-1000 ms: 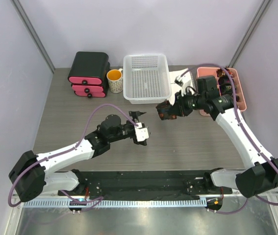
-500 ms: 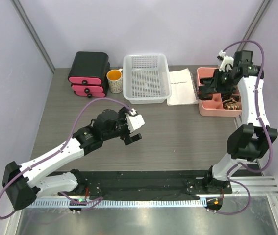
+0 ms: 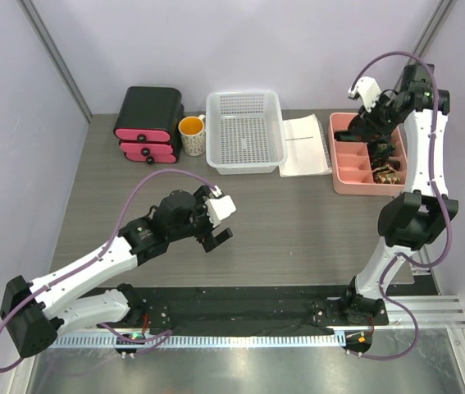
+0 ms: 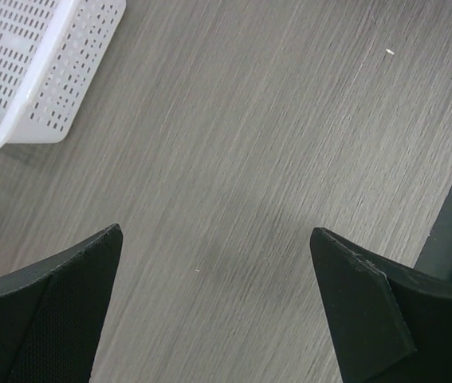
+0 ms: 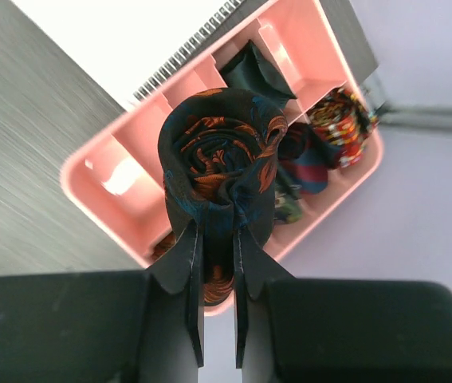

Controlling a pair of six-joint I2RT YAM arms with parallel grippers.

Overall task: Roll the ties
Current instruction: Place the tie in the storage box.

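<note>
Grey table [image 3: 314,230] first, then the pink tray [image 5: 102,199] at its far right, other rolls [image 5: 341,128] already inside; my left gripper [image 4: 214,263] hangs spread and empty, my right gripper [image 5: 218,239] pinches a rolled tie [image 5: 218,148] above the tray. I judge only placing remains

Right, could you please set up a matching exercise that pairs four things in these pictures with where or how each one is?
Things:
1. rolled tie
2. left claw
3. mug
4. spiral notebook

Places or states:
A. open over the bare tabletop
B. between the black drawer box and the white basket
C. clamped in the right claw over the pink tray
D. flat between the white basket and the pink tray

Pairs: 1-C, 2-A, 3-B, 4-D
</note>
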